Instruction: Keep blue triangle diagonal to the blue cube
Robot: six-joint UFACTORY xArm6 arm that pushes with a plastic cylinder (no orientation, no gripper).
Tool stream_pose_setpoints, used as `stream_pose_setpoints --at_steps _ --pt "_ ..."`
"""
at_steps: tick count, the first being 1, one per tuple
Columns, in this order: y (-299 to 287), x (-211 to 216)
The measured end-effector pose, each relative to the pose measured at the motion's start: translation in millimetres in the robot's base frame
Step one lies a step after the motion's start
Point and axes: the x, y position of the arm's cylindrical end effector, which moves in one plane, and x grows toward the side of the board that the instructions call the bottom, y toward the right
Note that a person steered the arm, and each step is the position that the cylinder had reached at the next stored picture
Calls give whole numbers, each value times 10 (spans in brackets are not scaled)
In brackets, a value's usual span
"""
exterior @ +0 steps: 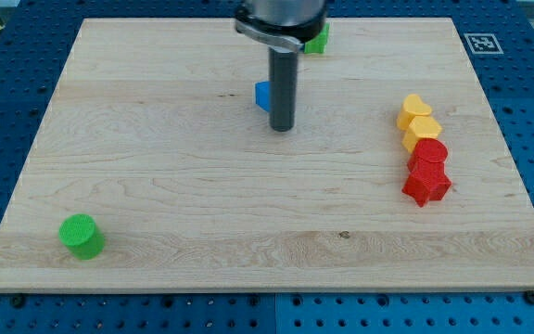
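Observation:
One blue block (263,95) shows at the upper middle of the board, mostly hidden behind the dark rod, so I cannot tell its shape. I see no second blue block; it may be hidden by the rod or the arm's head. My tip (282,128) rests on the board just right of and slightly below the blue block, touching or almost touching it.
A green block (318,39) sits at the top edge, partly behind the arm's head. A green cylinder (82,236) stands at the lower left. Two yellow blocks (418,121) and two red blocks (426,173) form a line at the right. The wooden board (156,186) lies on a blue perforated table.

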Motion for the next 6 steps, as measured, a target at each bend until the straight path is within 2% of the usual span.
stream_pose_setpoints --at_steps 6 --pt "-58 -278"
